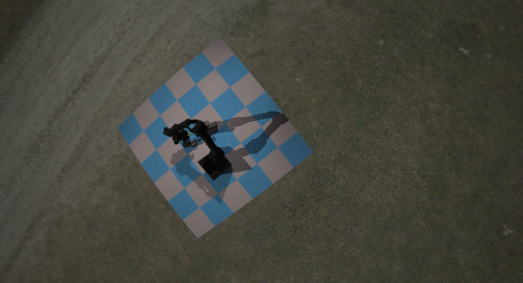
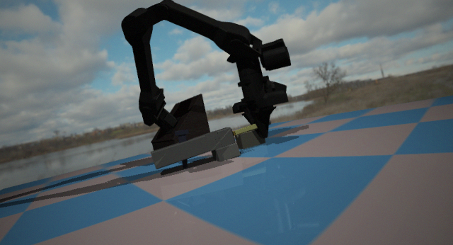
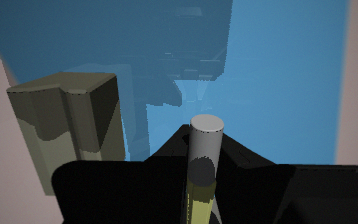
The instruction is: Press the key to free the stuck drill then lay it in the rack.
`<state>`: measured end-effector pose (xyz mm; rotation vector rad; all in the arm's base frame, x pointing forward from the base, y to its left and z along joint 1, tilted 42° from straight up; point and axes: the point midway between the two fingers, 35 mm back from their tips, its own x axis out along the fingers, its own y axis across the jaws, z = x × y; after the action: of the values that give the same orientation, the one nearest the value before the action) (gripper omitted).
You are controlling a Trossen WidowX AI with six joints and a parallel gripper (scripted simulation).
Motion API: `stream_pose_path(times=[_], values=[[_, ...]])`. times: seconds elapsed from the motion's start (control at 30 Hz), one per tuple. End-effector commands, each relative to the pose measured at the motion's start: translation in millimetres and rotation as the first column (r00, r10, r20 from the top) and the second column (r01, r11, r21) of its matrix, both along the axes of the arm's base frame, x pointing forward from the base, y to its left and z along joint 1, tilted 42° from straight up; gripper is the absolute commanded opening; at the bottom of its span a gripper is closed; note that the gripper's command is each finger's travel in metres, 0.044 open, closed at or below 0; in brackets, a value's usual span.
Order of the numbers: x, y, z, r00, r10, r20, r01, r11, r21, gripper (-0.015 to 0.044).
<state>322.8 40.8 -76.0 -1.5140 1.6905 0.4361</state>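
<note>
My gripper (image 2: 265, 132) (image 3: 196, 131) is shut on the drill, low and pointing down in the exterior view. The drill is a thin rod with a yellow part (image 2: 245, 129) (image 3: 200, 205) and a light grey round end (image 3: 206, 145) that sticks out past the fingers. In the exterior view its yellow part lies between the grey beam and the fingers; whether it touches the beam is unclear. An olive-grey grooved block (image 2: 251, 140) (image 3: 102, 120), seemingly the rack, is beside the gripper. A small purple-blue piece (image 2: 182, 133), perhaps the key, shows behind the beam; whether it is down is unclear.
The long grey beam (image 2: 191, 147) stands on a block-like leg (image 2: 226, 153) at its right end, with a dark pin (image 2: 185, 163) below its left part. The arm's dark base (image 1: 213, 166) (image 2: 192, 119) is behind it. All stand on the blue and pink checkered floor (image 1: 249, 87) (image 2: 248, 192).
</note>
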Motion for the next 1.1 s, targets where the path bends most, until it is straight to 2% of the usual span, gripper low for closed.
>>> stream_pose_path(times=[0.0, 0.73, 1.07], values=[[2.6, 6.8, -3.3, 1.000, 0.000, 0.002, 0.000, 1.000, 0.004, 0.0000], [13.3, 32.7, -20.4, 1.000, 0.000, 0.003, 0.000, 1.000, 0.007, 0.0000], [11.4, 32.7, -14.4, 1.000, 0.000, 0.003, 0.000, 1.000, 0.007, 0.0000]])
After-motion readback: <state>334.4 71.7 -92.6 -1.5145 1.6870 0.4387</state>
